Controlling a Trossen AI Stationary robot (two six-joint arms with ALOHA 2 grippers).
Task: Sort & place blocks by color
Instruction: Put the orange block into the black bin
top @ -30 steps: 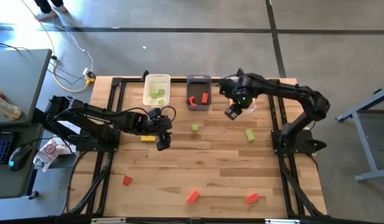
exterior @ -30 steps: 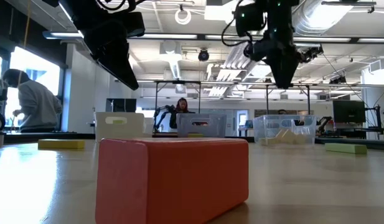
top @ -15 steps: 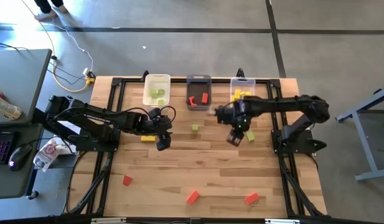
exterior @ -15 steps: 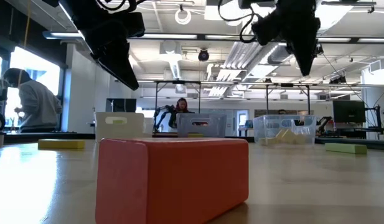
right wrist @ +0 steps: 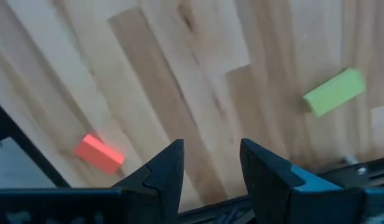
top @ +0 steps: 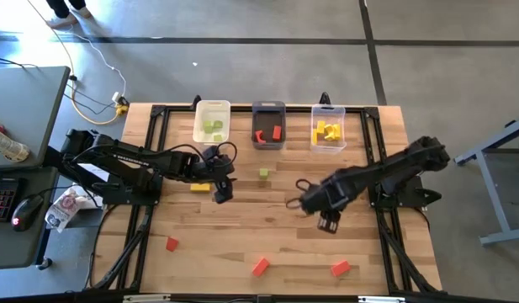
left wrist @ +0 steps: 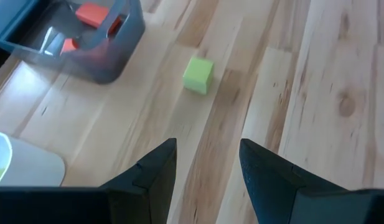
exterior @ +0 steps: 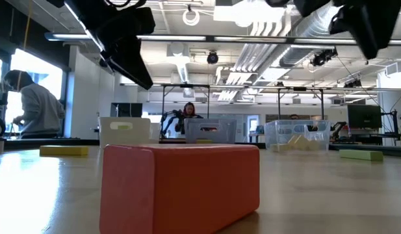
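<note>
Both grippers hang open above the table and hold nothing. My left gripper [top: 221, 192] [left wrist: 207, 146] hovers left of centre, beside a yellow bar [top: 200, 187], with a green cube [top: 264, 173] [left wrist: 198, 75] ahead of it. My right gripper [top: 328, 225] [right wrist: 210, 146] hovers right of centre; its wrist view shows a green bar [right wrist: 333, 92] and a red block [right wrist: 99, 153] lying flat. Three red blocks [top: 172, 244], [top: 260, 267], [top: 341, 268] lie near the near edge. The nearest one fills the low view [exterior: 181, 185].
Along the far edge stand a white bin [top: 212, 109] with green blocks, a dark grey bin [top: 268, 109] with red blocks and a clear bin [top: 328, 143] with yellow blocks. Dark rails run down both table sides. Bare wood lies between the grippers.
My right gripper has swung from beside the clear bin toward the near edge, about a third of the table's depth, uncovering that bin; its arm now lies over where the green bar showed. No block has moved.
</note>
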